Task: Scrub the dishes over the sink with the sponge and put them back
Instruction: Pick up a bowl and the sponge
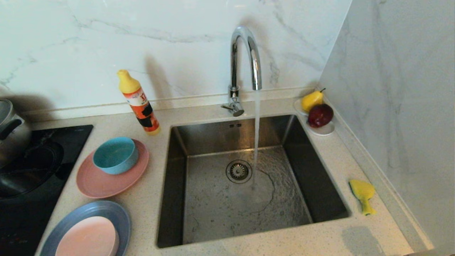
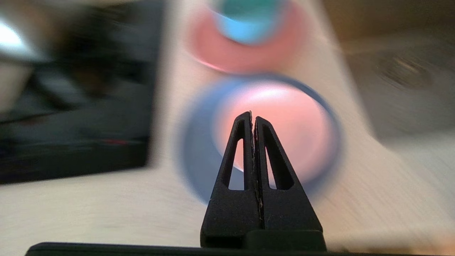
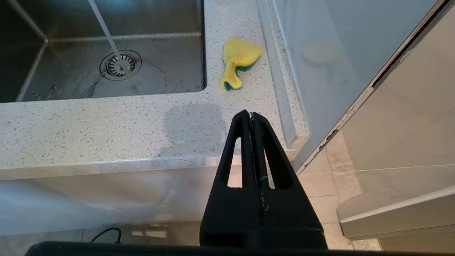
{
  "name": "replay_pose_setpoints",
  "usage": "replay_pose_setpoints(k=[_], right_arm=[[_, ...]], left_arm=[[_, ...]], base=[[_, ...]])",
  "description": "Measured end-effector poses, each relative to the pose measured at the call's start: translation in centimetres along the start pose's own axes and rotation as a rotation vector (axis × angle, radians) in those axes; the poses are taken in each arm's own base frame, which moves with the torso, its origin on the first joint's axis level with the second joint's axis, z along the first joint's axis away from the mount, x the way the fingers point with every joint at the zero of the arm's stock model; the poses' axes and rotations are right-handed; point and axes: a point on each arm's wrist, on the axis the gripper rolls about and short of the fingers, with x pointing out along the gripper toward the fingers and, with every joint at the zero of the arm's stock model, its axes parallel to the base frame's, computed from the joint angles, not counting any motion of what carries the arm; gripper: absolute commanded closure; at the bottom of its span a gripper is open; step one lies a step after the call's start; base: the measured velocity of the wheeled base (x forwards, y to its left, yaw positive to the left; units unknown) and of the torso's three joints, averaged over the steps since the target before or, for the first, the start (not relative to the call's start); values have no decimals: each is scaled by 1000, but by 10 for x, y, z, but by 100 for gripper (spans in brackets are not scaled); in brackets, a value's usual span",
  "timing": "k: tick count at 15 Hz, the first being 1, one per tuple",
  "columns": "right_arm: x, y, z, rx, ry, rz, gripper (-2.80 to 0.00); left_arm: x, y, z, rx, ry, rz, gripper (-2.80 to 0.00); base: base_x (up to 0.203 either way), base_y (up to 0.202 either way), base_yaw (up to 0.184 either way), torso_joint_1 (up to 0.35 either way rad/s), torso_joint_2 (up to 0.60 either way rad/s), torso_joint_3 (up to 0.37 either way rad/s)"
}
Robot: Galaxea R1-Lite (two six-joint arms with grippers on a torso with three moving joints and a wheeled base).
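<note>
Both arms hanging back near tabletop edge: left gripper (image 2: 253,115) pinched closed, empty, above pale pink bowl (image 1: 89,236) sitting on grey-blue plate (image 1: 64,222); right gripper (image 3: 251,115) closed too, holding nothing. Sponge (image 1: 362,193) lying right of sink (image 1: 199,199). Teal bowl (image 1: 115,154) resting on salmon-pink plate (image 1: 101,183). Tap (image 1: 245,60) running water into sink.

left gripper (image 2: 252,115) jaws closed, right gripper (image 3: 251,115) likewise

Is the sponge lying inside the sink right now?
No, the sponge lies on the counter beside the sink.
</note>
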Motion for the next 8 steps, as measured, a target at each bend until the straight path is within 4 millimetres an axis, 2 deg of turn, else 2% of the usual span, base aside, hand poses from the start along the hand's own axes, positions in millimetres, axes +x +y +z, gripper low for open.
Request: replay_pose_setpoints(k=[2, 8], right_arm=[[0, 0, 0, 0, 0, 0, 0], [0, 0, 0, 0, 0, 0, 0]], left_arm=[[-1, -3, -7, -15, -4, -93, 0], [-1, -3, -8, -54, -20, -81, 0]], base=[[0, 0, 0, 0, 0, 0], [0, 0, 0, 0, 0, 0]])
